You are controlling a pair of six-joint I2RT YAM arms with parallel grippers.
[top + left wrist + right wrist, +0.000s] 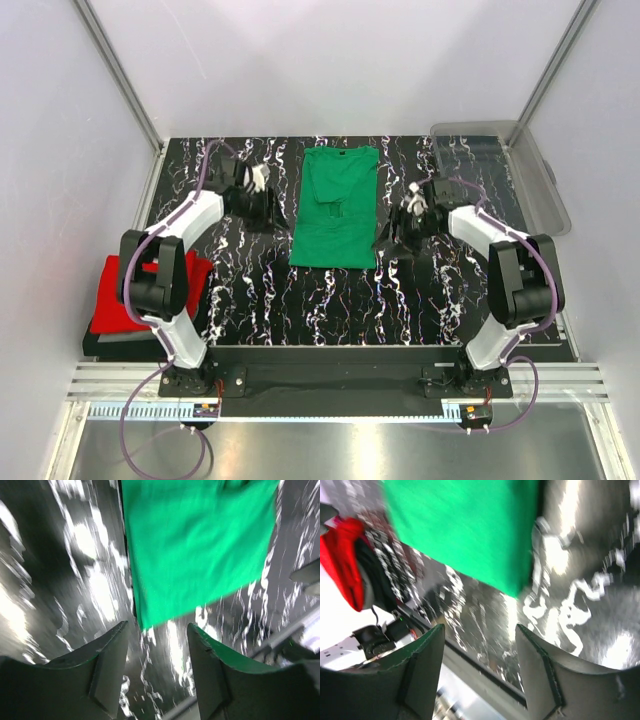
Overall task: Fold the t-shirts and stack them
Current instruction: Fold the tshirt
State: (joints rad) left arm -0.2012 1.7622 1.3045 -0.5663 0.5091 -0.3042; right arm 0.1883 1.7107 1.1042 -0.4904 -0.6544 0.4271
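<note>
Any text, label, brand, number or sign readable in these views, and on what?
None readable.
The green t-shirt shows no print, only a dark mark too small to make out.
The red t-shirt and the clear bin show no label.
The orange parts at the near edge are too small to read.

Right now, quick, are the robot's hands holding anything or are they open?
Left gripper: open, holding nothing, beside the green t-shirt.
Right gripper: open, holding nothing.
</note>
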